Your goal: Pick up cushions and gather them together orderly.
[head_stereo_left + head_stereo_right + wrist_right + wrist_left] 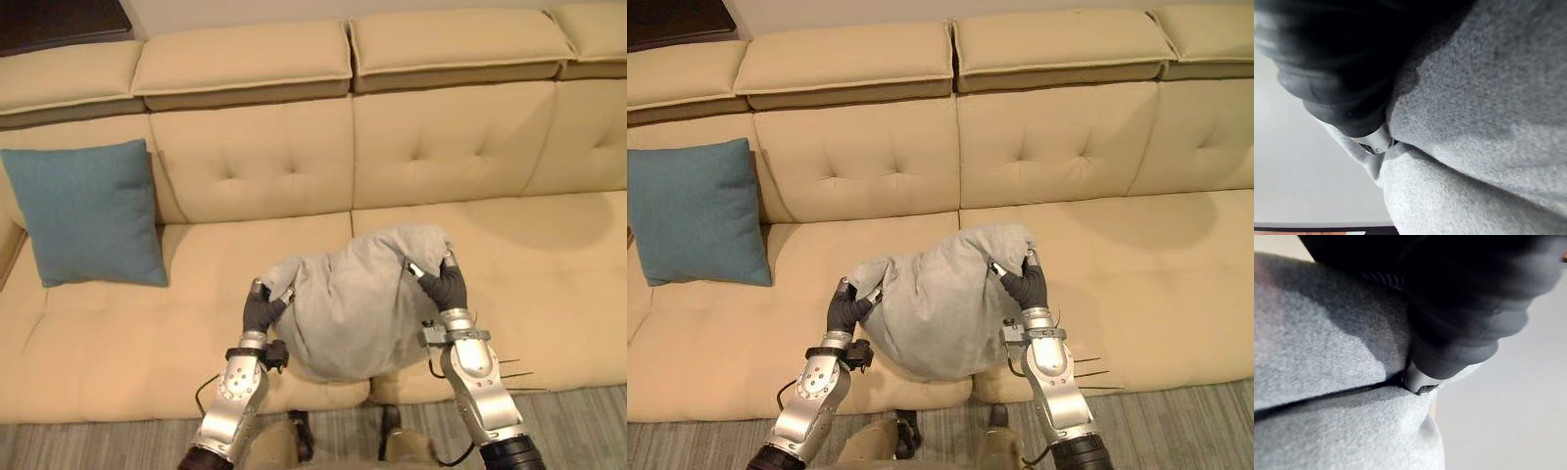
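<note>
A grey cushion (353,304) hangs between my two hands above the front of the beige sofa seat (127,333). My left hand (262,306) pinches its left corner, and my right hand (446,282) pinches its upper right corner. Both wrist views look along the dark hand cover (1459,308) pressed into grey cloth (1474,122), fingers buried in the fabric. A blue cushion (90,212) leans upright against the sofa back at the far left, well apart from the grey one.
The sofa's tufted backrest (392,147) runs across the whole view with wide bare seat on the right (549,284). A dark table corner (59,22) shows behind the sofa at top left. Striped grey floor (568,431) lies in front.
</note>
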You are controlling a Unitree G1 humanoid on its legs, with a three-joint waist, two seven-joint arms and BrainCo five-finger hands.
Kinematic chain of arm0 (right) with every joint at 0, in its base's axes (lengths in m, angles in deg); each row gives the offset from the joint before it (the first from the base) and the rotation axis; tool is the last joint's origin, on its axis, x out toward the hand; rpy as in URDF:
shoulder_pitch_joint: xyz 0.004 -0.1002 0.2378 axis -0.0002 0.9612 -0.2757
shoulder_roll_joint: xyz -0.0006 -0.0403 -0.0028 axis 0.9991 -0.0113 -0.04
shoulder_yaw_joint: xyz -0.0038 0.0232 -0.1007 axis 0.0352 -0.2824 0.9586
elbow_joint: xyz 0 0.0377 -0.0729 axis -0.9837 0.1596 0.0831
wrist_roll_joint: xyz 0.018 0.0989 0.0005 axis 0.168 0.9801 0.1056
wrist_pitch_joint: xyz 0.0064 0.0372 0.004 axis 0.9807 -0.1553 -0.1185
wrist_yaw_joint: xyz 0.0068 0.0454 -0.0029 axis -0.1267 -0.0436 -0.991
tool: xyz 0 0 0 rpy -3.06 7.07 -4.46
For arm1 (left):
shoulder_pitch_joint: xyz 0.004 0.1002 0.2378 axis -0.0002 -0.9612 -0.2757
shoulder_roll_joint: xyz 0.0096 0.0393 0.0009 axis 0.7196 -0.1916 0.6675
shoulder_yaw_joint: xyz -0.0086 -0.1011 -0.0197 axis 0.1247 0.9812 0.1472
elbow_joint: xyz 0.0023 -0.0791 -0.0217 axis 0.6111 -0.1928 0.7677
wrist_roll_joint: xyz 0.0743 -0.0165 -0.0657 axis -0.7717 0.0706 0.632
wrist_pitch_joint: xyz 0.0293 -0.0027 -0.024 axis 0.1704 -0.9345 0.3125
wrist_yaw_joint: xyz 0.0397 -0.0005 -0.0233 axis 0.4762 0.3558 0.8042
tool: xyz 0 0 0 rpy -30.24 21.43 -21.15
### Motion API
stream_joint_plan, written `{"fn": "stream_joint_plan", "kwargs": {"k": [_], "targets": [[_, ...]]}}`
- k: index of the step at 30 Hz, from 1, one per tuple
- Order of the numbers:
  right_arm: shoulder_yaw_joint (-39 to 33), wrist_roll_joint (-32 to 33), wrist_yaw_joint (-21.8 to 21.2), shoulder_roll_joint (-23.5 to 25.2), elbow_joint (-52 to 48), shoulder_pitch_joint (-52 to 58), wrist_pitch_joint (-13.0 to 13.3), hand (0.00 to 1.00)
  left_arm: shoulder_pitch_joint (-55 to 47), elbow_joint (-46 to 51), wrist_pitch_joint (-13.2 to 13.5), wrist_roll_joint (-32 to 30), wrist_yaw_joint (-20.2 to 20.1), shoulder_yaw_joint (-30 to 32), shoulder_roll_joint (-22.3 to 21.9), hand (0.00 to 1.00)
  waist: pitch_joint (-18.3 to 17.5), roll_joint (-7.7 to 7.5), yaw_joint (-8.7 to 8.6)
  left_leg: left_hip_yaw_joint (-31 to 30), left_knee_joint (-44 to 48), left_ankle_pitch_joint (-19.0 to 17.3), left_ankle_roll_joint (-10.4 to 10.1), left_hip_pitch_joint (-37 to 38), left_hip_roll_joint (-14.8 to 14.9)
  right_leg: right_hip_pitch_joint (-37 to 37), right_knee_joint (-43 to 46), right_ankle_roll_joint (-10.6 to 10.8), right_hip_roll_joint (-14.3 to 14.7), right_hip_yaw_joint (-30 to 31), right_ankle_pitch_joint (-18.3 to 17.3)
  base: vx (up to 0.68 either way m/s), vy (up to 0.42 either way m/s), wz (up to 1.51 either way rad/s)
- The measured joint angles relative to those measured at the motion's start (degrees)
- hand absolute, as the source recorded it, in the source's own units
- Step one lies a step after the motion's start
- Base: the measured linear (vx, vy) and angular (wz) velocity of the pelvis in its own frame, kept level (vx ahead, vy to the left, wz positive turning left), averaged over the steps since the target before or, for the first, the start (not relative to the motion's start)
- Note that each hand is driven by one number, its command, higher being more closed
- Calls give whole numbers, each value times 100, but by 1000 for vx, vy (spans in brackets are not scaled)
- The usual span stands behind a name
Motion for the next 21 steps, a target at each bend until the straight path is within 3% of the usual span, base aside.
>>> {"fn": "stream_joint_plan", "kwargs": {"k": [2, 5, 9, 11, 16, 21], "targets": [[1, -41, 25, 57, 0, -234, -5, 100, 70, 210, 0, -37, 40, 46, -1, 100, 0, 0, -6, 101, -121, 29, 46, 5, -90, -60, -120, 33, -70, 95, 66, 40, 102, -22], [8, -211, 249, 66, 18, -771, -6, 100, 480, 340, 0, -235, 262, 127, 70, 100, 0, 0, -11, 151, -237, 79, 54, 17, -60, -56, -340, -117, 6, 269, 280, 25, 44, -18], [12, -226, 606, 56, 583, -2249, 50, 100, 1676, 231, -2, -415, 702, 334, 249, 100, 10, -16, -18, 170, -721, 476, 39, -126, -48, -390, -438, -307, 150, 356, 536, -49, 13, -7], [14, -243, 744, 50, 911, -2856, 58, 100, 2265, -54, -3, -512, 942, 486, 286, 100, 21, -16, -2, 163, -822, 628, 45, -300, -49, -594, -442, -257, 164, 366, 575, -79, -13, 5], [-108, -437, 1170, -10, 2063, -4530, 41, 100, 4341, -1171, -8, -765, 1623, 712, 674, 100, 538, -15, 15, -17, -931, 961, 21, -764, 21, -1036, -376, -181, 269, 323, 624, -120, -14, 13], [-484, -558, 1475, -52, 2938, -5649, -57, 100, 5914, -2263, -40, -853, 1813, 812, 895, 100, 1071, 3, 127, -76, -1309, 1364, -9, -950, 79, -1455, -195, -111, 380, 282, 693, -126, -37, 2]]}}
